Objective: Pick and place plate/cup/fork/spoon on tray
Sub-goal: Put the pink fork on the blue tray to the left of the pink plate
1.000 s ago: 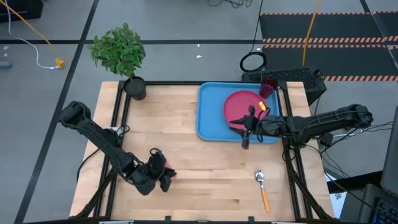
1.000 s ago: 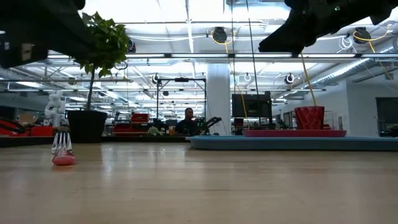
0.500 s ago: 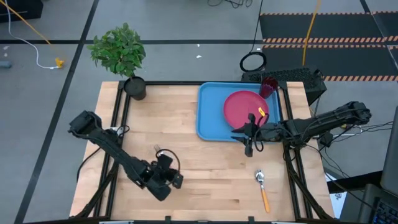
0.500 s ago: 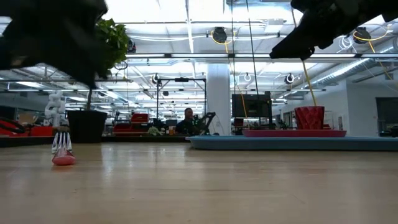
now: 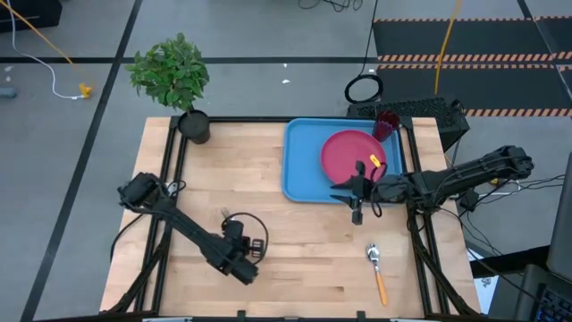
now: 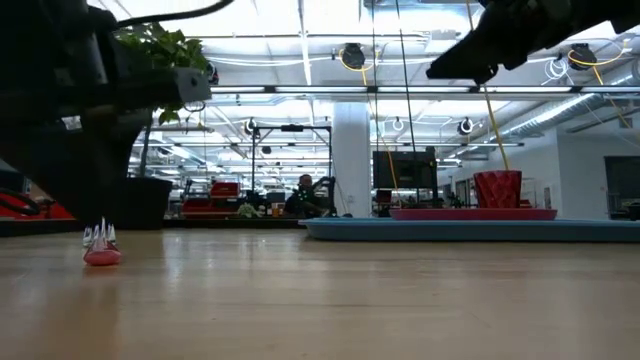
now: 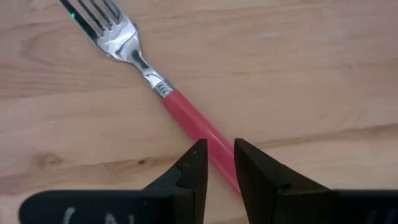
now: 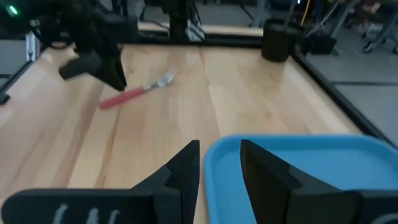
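My left claw (image 7: 219, 144) hung low over the fork (image 7: 186, 115), which lay flat on the wooden table (image 5: 268, 161) in its near-left part, well apart from the tray (image 5: 299, 170). The claw's two fingers stood a narrow gap apart, one on either side of the red handle near its end, and clamped on nothing; the right wrist view showed the fork resting on the wood with the claw just above it. My right claw (image 5: 357, 210) waited over the near edge of the tray, its fingers likewise slightly apart and empty. The plate (image 5: 344, 152) lay on the right half of the tray, and the cup (image 5: 386, 125) stood upright at the tray's far right corner. The spoon (image 5: 377, 268) lay on the table near the right edge, near of the tray, bowl toward the far side. I judged the step in hand to be the pick of the fork, with plate and cup placed and both pieces of cutlery outstanding. The next move called for a short descent until the fingertips met the wood, a squeeze across the thin handle, then a lift and a carry to the right onto the bare left part of the tray.
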Robot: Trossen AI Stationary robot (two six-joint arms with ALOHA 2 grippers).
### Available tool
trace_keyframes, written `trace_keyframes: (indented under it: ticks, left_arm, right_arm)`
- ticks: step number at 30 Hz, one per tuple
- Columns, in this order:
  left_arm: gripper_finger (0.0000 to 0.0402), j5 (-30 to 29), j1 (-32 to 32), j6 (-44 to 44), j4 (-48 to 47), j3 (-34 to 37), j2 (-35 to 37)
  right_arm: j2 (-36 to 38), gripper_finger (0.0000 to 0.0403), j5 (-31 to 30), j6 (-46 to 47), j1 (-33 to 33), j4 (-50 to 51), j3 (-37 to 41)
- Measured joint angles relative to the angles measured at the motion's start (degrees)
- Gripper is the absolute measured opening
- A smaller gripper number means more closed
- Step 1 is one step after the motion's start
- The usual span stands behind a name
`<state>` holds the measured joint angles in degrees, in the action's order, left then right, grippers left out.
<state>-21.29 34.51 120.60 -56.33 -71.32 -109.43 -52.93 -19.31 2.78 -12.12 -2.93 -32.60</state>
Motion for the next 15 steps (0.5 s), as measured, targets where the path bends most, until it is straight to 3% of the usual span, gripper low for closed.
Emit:
trace_keyframes:
  ticks: [5, 11, 15]
  left_arm:
    - [0.0099, 0.8, -1.1, -0.1, -1.0, 0.0, 0.0]
    - [0.0168, 0.9, -1.9, 2.4, -1.7, 0.1, -0.4]
    - [0.0193, 2.6, -1.9, 5.2, -1.7, 1.6, -0.5]
  right_arm:
    - [0.0, 0.0107, 0.0, -3.6, 0.0, -3.7, 0.0]
    - [0.0, 0.0107, 0.0, -6.5, 1.0, -6.3, 0.0]
    - [0.0, 0.0107, 0.1, -6.5, 1.2, -6.1, 0.0]
